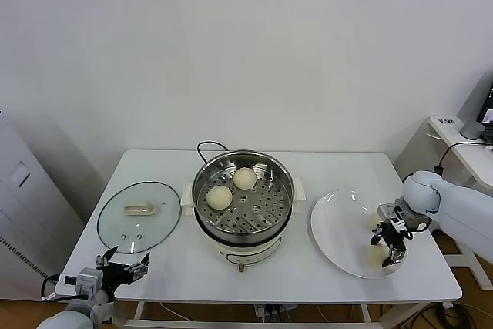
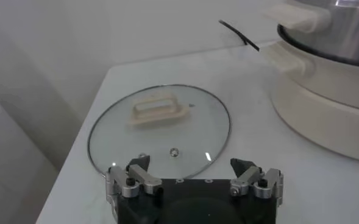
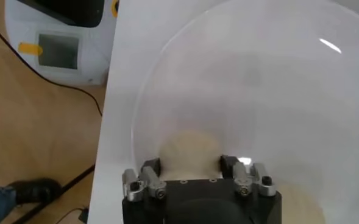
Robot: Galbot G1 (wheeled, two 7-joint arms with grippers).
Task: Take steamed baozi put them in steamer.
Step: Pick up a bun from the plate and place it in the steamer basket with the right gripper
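Closing on one steamed baozi (image 3: pixel 190 152) between its fingers, the right tool (image 1: pixel 389 238) sits over the white plate (image 1: pixel 339 225) on the desk's (image 1: pixel 308 163) right side. A second bun (image 1: pixel 377 255) lies on the plate just beside it. Two more buns (image 1: pixel 219 197) rest on the perforated tray inside the steamer (image 1: pixel 243 198) at desk centre. The left tool (image 2: pixel 194 175) hangs open near the glass lid (image 2: pixel 161 131), at the desk's front-left corner.
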